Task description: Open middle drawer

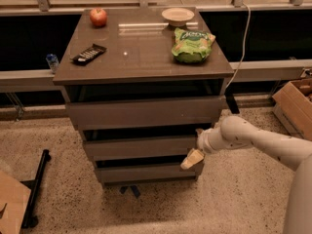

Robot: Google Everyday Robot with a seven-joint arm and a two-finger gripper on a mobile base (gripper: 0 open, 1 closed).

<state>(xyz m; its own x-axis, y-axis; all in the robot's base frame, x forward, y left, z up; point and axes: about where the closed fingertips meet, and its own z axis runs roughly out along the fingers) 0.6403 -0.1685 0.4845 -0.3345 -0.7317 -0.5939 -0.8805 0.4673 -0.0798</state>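
The cabinet has three grey-brown handleless drawer fronts stacked one above another. The middle drawer lies between the taller top front and the small bottom front. A dark gap shows above its front. My gripper is at the right end of the middle drawer front, at its lower right corner. One yellowish fingertip points down and left over the gap between the middle and bottom fronts. The white arm comes in from the right.
On the cabinet top are an apple, a remote control, a white bowl and a green chip bag. A cardboard box stands at the right. A black stand base lies on the floor at the left. A cable hangs behind the cabinet.
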